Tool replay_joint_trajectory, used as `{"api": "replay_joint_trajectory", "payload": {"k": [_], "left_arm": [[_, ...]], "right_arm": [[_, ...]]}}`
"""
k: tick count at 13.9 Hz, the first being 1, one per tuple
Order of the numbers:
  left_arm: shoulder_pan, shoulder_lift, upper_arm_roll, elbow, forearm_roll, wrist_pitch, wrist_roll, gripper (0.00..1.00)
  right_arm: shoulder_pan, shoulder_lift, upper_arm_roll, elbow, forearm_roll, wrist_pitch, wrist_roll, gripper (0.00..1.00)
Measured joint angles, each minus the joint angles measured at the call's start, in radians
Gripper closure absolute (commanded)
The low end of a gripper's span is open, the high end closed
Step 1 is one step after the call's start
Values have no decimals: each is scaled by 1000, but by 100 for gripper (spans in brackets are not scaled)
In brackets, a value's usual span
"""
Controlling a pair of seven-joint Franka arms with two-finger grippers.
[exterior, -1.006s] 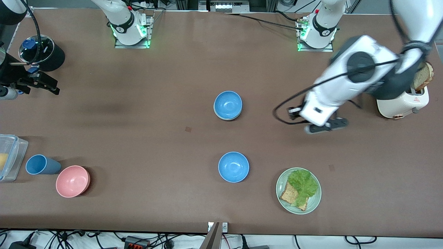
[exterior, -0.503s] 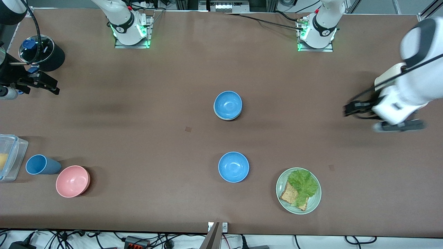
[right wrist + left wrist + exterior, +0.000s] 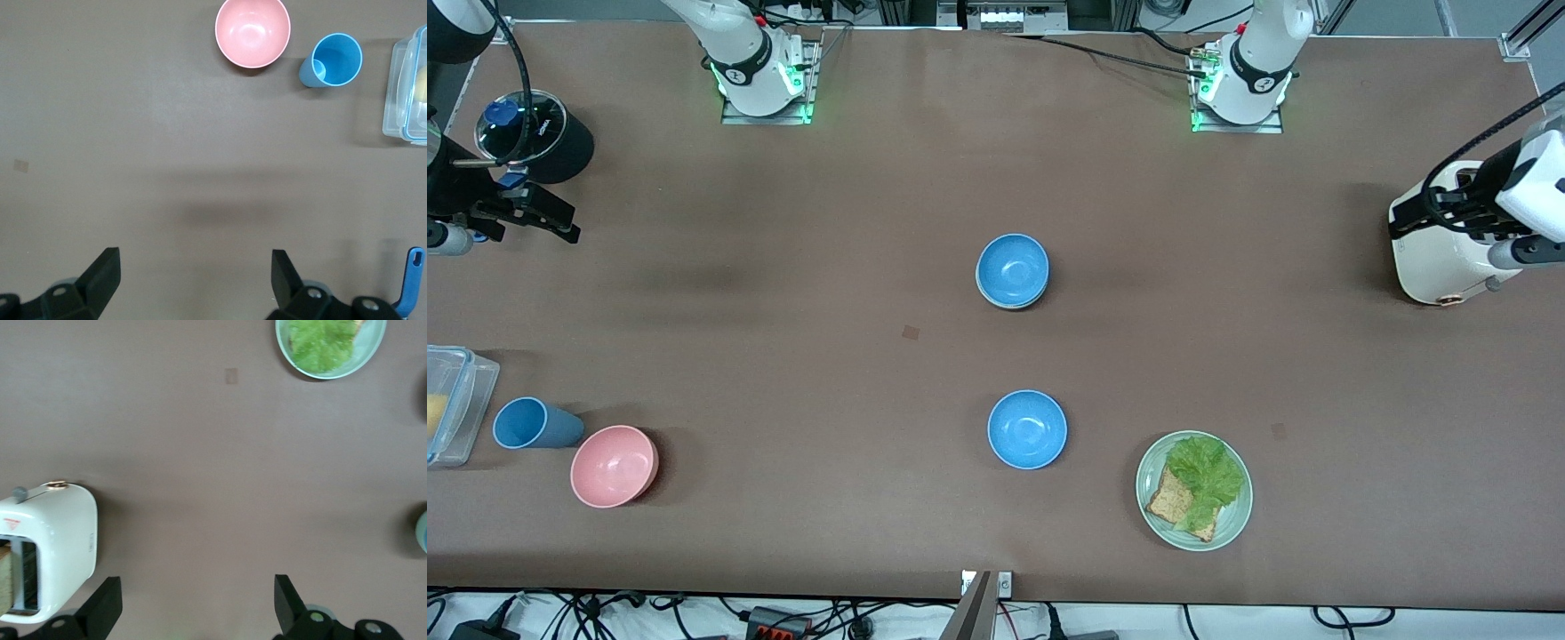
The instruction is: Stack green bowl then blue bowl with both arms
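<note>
A blue bowl [image 3: 1012, 268] sits nested in the green bowl [image 3: 1009, 306] at the table's middle; only the green bowl's thin pale rim shows under it. A second blue bowl [image 3: 1027, 429] stands alone, nearer the front camera. My left gripper [image 3: 1525, 253] is up over the toaster at the left arm's end of the table, open and empty [image 3: 193, 607]. My right gripper [image 3: 543, 218] waits at the right arm's end, beside a black pot, open and empty [image 3: 192, 277].
A white toaster [image 3: 1449, 262] stands at the left arm's end, also in the left wrist view [image 3: 53, 547]. A green plate [image 3: 1232, 524] holds lettuce and toast. A pink bowl [image 3: 614, 466], a blue cup [image 3: 529, 423], a clear container [image 3: 449, 400] and a black pot [image 3: 543, 133] are at the right arm's end.
My left arm has swung from beside the stacked bowls out to its end of the table, over the toaster. The bowls and the right arm have not moved.
</note>
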Motion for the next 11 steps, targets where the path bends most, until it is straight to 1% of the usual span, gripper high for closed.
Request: {"api": "replay_joint_trajectory", "payload": {"k": [4, 7, 11], "left_arm": [[-18, 6, -3, -6, -16, 41, 9, 0], [-18, 8, -3, -8, -16, 41, 58, 0], [-18, 10, -3, -9, -16, 41, 66, 0]], "right_arm": [[0, 0, 0, 0, 0, 0, 0, 0], [0, 0, 0, 0, 0, 0, 0, 0], [0, 0, 0, 0, 0, 0, 0, 0]]}}
